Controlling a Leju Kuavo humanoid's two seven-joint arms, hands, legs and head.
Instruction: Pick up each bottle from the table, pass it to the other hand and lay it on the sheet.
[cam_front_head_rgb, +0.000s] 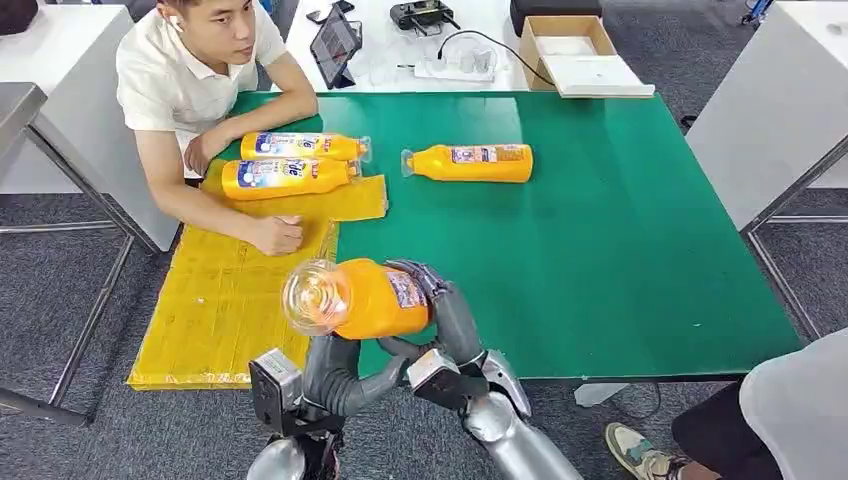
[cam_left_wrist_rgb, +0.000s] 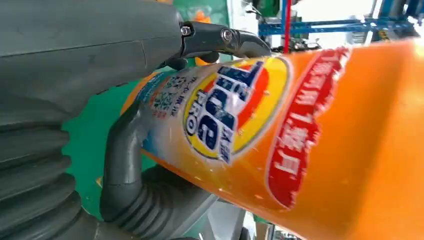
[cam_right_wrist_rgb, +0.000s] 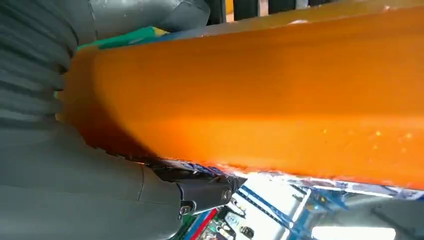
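Note:
An orange bottle (cam_front_head_rgb: 372, 298) with a clear cap hangs over the table's front edge, cap toward me. My right hand (cam_front_head_rgb: 440, 300) grips its base end, and my left hand (cam_front_head_rgb: 338, 362) is open below it. The left wrist view has that hand (cam_left_wrist_rgb: 125, 165) open beside the labelled bottle (cam_left_wrist_rgb: 280, 135). In the right wrist view the hand (cam_right_wrist_rgb: 100, 200) lies against the plain orange side of the bottle (cam_right_wrist_rgb: 260, 100). Two bottles (cam_front_head_rgb: 300, 147) (cam_front_head_rgb: 285, 178) lie on the yellow sheet (cam_front_head_rgb: 220, 300). A third bottle (cam_front_head_rgb: 470, 162) lies on the green table (cam_front_head_rgb: 600, 250).
A person (cam_front_head_rgb: 190, 70) sits at the table's left, with a forearm and fist (cam_front_head_rgb: 275, 235) resting on the sheet. Another person's shoe (cam_front_head_rgb: 640, 455) is at the lower right. A cardboard box (cam_front_head_rgb: 575, 50) and a tablet (cam_front_head_rgb: 335, 42) are on the white table behind.

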